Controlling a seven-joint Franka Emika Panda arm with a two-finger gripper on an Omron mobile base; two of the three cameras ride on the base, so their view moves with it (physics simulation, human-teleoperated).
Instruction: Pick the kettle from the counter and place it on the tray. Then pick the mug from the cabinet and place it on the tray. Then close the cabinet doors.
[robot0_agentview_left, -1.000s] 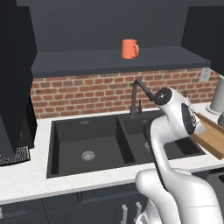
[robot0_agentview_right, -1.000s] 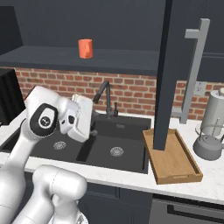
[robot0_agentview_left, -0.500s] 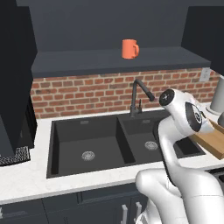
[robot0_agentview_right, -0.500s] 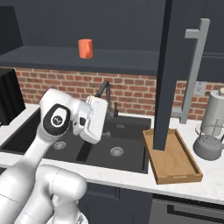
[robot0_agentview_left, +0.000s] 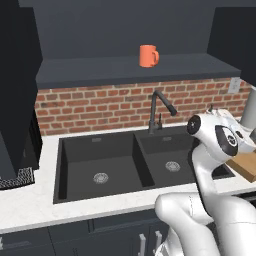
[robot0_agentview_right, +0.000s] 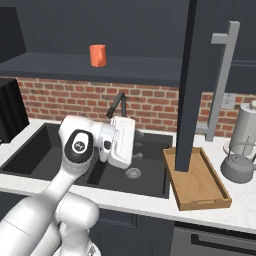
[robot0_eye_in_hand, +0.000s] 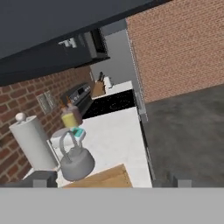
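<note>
Grey metal, squat and rounded, the kettle (robot0_agentview_right: 240, 167) stands on the white counter (robot0_agentview_right: 240, 212) to the right of the tray (robot0_agentview_right: 197, 179), close beside its right rim but apart from it; in the hand view you see the kettle (robot0_eye_in_hand: 76, 162) upright with its thin wire handle arched above the body, just past a corner of the tray (robot0_eye_in_hand: 103, 178). Note the tall pale grey cylinder (robot0_agentview_right: 248, 125) behind the kettle, which appears in the hand view (robot0_eye_in_hand: 33, 142) to the kettle's left. The tray is a light-brown wooden rectangle with a low rim, lying on the counter just right of the black double sink (robot0_agentview_right: 145, 172), and nothing rests in it. You find the orange mug (robot0_agentview_left: 148, 55) on the dark shelf of the open cabinet (robot0_agentview_left: 125, 70), above the brick wall (robot0_agentview_left: 100, 107) and the black faucet (robot0_agentview_left: 159, 107); in the right base view the mug (robot0_agentview_right: 97, 55) sits at the upper left. One cabinet door (robot0_agentview_right: 192, 85) hangs open edge-on above the tray, its silver bar handle (robot0_agentview_right: 222, 82) to the right. The gripper (robot0_eye_in_hand: 111, 180) is spread wide with nothing between its jaws; you see the two dark finger tips far apart at the bottom of the hand view, pointing toward the kettle. The white arm's hand (robot0_agentview_right: 120, 142) hovers over the sink, left of the tray and well apart from the kettle.
</note>
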